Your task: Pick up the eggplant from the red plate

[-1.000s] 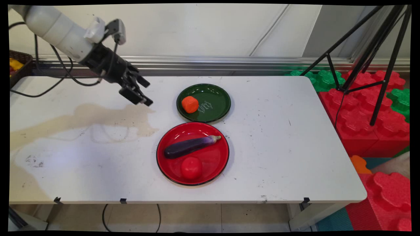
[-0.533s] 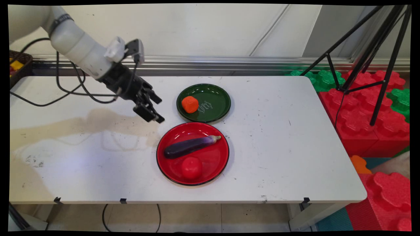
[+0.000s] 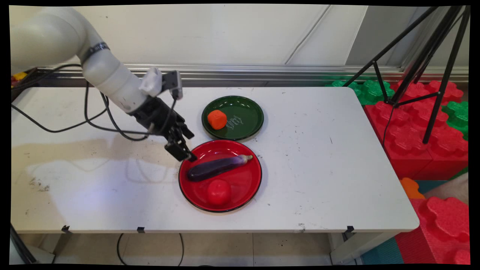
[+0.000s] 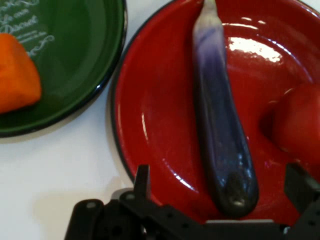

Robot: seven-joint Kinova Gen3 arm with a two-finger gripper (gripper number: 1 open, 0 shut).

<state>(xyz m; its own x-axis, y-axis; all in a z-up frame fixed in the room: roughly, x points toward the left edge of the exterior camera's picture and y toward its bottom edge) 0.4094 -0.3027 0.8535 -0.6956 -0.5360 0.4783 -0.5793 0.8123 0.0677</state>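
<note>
My gripper (image 3: pixel 185 147) hangs open over the left rim of the red plate (image 3: pixel 243 187), close above the blunt end of the purple eggplant (image 3: pixel 217 167). In the hand view the eggplant (image 4: pixel 220 135) runs lengthwise between the two spread fingertips (image 4: pixel 142 180), with the gripper (image 4: pixel 220 187) holding nothing. A red tomato (image 3: pixel 218 191) lies beside the eggplant on the same plate, seen at the right edge as the tomato (image 4: pixel 297 125). Behind it stands a green plate (image 3: pixel 245 120) carrying an orange block (image 3: pixel 216 119).
Black cables (image 3: pixel 93 120) trail from the arm over the table's left half. A black tripod (image 3: pixel 423 67) and red and green foam blocks (image 3: pixel 423 127) stand past the table's right end. A dark basket (image 3: pixel 18 77) sits at the far left.
The arm has swung right and down toward the near side, bringing the gripper from the bare table left of the green plate to the red plate's left rim over the eggplant.
</note>
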